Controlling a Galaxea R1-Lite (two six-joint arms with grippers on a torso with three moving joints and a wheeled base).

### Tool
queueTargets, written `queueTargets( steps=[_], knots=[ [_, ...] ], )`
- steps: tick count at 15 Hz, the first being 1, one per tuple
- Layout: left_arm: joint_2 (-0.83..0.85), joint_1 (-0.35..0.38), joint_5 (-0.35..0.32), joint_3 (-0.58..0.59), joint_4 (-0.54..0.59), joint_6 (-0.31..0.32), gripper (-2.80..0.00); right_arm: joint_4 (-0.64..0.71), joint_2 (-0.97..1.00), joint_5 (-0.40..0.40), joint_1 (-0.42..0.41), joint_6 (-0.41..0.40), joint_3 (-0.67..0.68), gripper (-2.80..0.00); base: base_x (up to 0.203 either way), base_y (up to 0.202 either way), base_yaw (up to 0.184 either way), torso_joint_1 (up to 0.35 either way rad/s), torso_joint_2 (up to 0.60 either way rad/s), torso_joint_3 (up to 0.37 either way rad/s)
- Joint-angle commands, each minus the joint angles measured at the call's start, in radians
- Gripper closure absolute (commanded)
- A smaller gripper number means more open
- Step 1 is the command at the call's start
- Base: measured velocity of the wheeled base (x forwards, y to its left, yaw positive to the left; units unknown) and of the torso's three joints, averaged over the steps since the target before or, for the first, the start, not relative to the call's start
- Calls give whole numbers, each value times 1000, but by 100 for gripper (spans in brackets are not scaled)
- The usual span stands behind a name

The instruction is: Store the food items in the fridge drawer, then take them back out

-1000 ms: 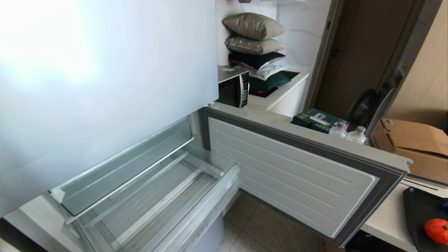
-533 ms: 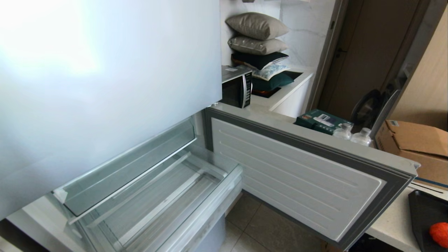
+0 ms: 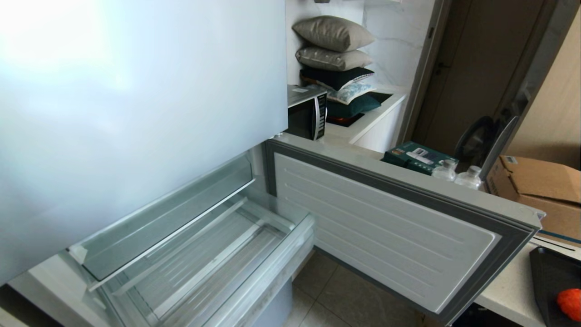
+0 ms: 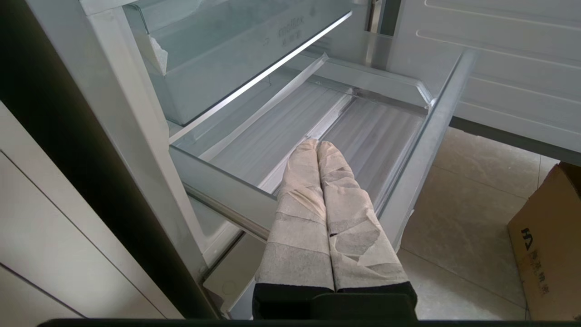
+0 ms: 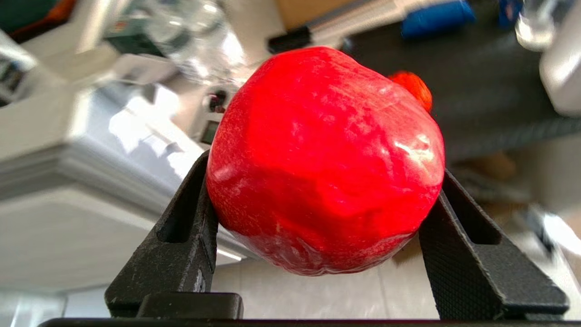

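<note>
My right gripper [image 5: 325, 165] is shut on the smooth red apple [image 5: 324, 136], which fills the space between its black fingers [image 5: 190, 227]. Behind the apple the bumpy orange fruit [image 5: 412, 86] lies on a black tray [image 5: 476, 104]. In the head view this fruit [image 3: 569, 303] shows at the far right edge on the tray [image 3: 547, 277]. The fridge drawer [image 3: 258, 277] is pulled out and nothing lies on its ribbed floor [image 4: 372, 136]. My left gripper [image 4: 317, 144], its fingers wrapped in tape, is shut and hangs over the drawer's near corner. Neither arm appears in the head view.
The lower fridge door [image 3: 386, 227] stands wide open to the right of the drawer. A clear bin [image 3: 159, 218] sits above the drawer. A microwave [image 3: 306, 111], stacked pillows [image 3: 333, 50], two bottles [image 3: 456, 173] and a cardboard box [image 3: 538, 181] lie beyond. Tiled floor [image 3: 345, 290] shows below.
The whole head view has slid slightly to the right, so the camera moved; the orange fruit now sits closer to the picture's edge. The drawer and door look unchanged.
</note>
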Motion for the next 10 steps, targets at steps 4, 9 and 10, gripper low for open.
queueTargets(
  steps=[4, 9, 10],
  knots=[
    [0, -1, 0, 0, 0, 0, 0, -120, 458, 72, -210, 19, -6, 0, 0, 0, 0, 0, 0, 0],
    [0, 1, 0, 0, 0, 0, 0, -269, 827, 88, -377, -33, -89, 0, 0, 0, 0, 0, 0, 0],
    [0, 1, 0, 0, 0, 0, 0, -280, 875, 89, -387, -38, -109, 0, 0, 0, 0, 0, 0, 0]
  ],
)
